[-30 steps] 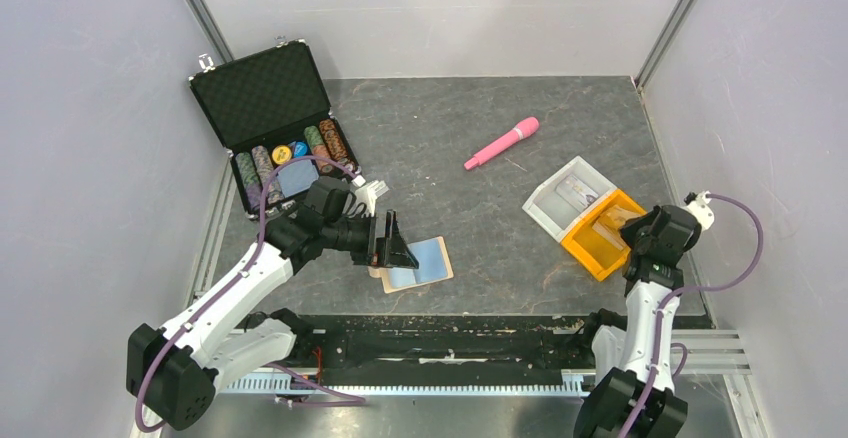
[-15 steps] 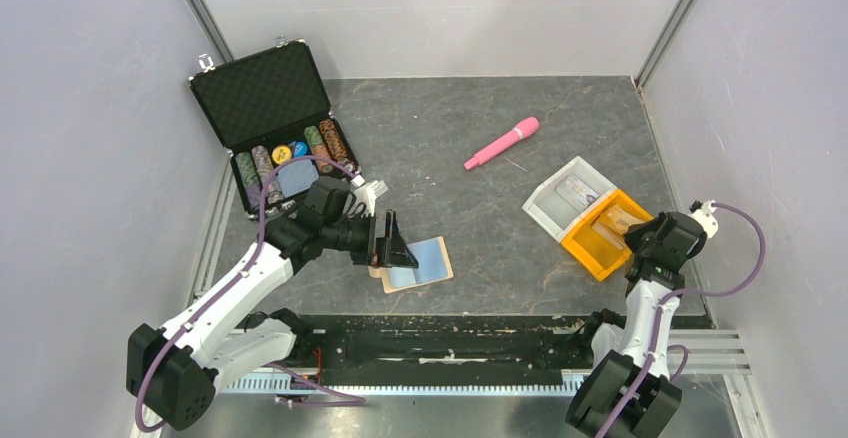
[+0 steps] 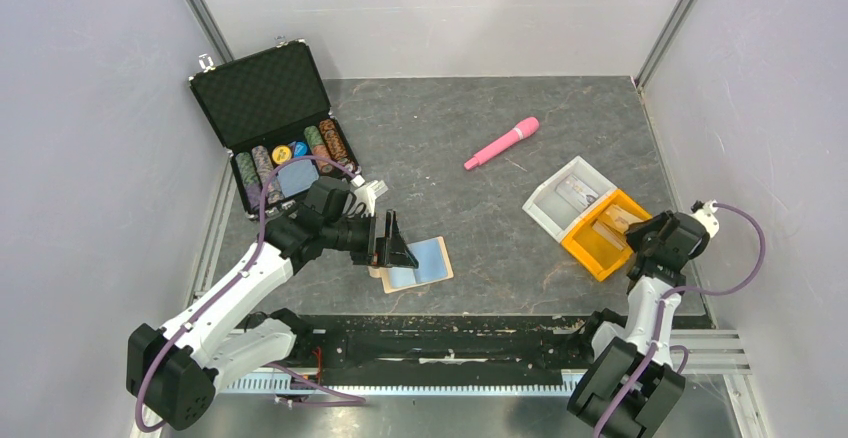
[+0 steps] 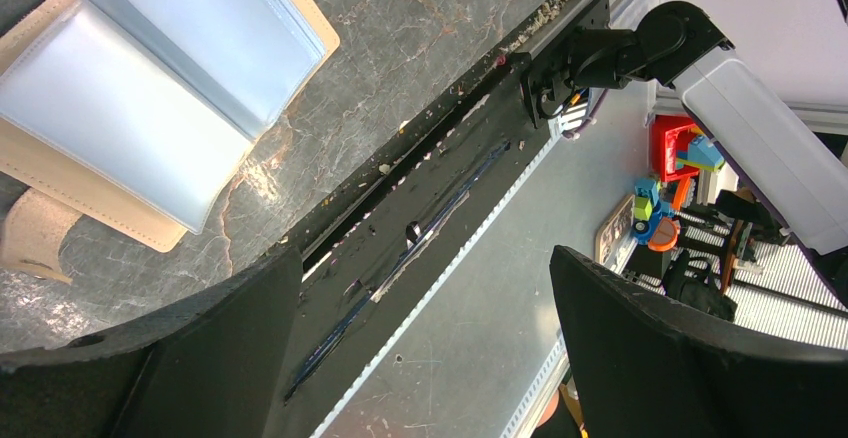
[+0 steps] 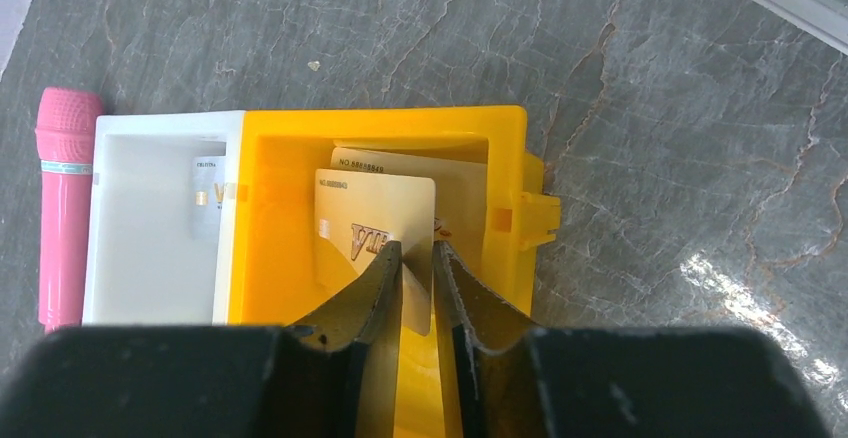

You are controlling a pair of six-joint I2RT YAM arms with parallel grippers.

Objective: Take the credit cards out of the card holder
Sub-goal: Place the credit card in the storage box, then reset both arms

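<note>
The card holder [image 3: 420,263] lies open near the table's front, pale blue lining up; the left wrist view shows it [image 4: 160,88] with its tan snap tab [image 4: 30,238]. My left gripper [image 3: 392,243] is open wide and empty over its left edge. Two gold credit cards [image 5: 375,218] lie in the orange tray [image 5: 270,228], and a third shows in the white tray [image 5: 150,218]. My right gripper [image 5: 417,253] hovers just above the orange tray, jaws parted by a narrow gap, holding nothing. In the top view it [image 3: 642,241] sits at the tray's near right corner.
A black poker-chip case [image 3: 270,123] stands open at the back left. A pink wand-like object [image 3: 502,143] lies mid-back, also seen beside the white tray [image 5: 65,218]. The orange tray [image 3: 600,238] and white tray [image 3: 560,198] sit together at right. Grey walls close three sides.
My right arm has come down slightly over the orange tray. The left arm and the card holder have not moved.
</note>
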